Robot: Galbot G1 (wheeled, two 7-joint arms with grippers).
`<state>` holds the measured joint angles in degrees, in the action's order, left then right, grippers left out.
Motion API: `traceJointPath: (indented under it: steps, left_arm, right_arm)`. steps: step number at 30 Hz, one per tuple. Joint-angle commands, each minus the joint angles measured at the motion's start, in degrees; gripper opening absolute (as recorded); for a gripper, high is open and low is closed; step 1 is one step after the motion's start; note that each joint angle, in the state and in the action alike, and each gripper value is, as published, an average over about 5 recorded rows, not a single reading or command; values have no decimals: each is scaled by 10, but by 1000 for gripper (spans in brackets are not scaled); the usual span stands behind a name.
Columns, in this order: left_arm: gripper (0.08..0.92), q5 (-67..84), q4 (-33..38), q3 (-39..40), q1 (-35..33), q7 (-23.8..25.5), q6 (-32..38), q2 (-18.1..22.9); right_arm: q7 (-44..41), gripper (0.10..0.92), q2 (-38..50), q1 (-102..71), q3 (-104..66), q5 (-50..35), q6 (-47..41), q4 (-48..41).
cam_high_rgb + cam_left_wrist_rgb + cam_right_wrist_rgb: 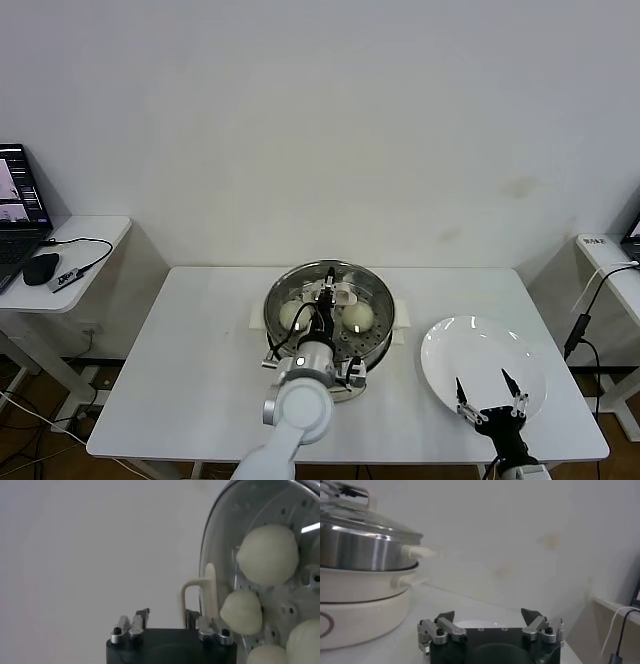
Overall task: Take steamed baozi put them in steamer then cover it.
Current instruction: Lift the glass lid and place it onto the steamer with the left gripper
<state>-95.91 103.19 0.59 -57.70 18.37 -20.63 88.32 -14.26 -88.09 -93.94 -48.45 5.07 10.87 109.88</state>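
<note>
Steamer (376, 346) stands mid-worktop (200, 350), steel wall on a white base (355, 605) with side handles.

The cover (372, 292) sits on the steamer's rim. In the right wrist view the glass dome rests level on the steel wall.

Contents: steamed baozi (267, 555) lie inside on the perforated tray. Through the glass we count four in the left wrist view, close together. From the head view we make out only two, either side of the arm.

Left hand (328, 290) hangs over the middle of the cover, by its white handle (200, 600). The handle stands just beside one side of the hand in the wrist view. The hand is closing but does not grip it yet.

Right hand (490, 395) is low over the near edge of the white plate (440, 340), well to the right of the steamer. Its fingers (445, 617) are spread apart, holding nothing.
</note>
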Motion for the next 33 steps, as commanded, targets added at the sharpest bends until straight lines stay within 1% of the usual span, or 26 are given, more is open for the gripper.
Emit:
traceJointPath:
  steps: [1,5,8,33]
  left_arm:
    - [280,-2,-1,0,-2,0,2,0]
    - [167,0,-3,1,-3,0,3,1]
    - [129,2,-6,0,-3,-1,3,3]
    - [127,45,-14,-3,2,-9,1,6]
  right_arm:
    - [0,823,0,0,0,0,0,0]
    - [0,823,-1,0,1,2,1,0]
    - [0,823,-1,-1,1,3,1,0]
    - [-1,823,-2,-2,6,8,3,-1]
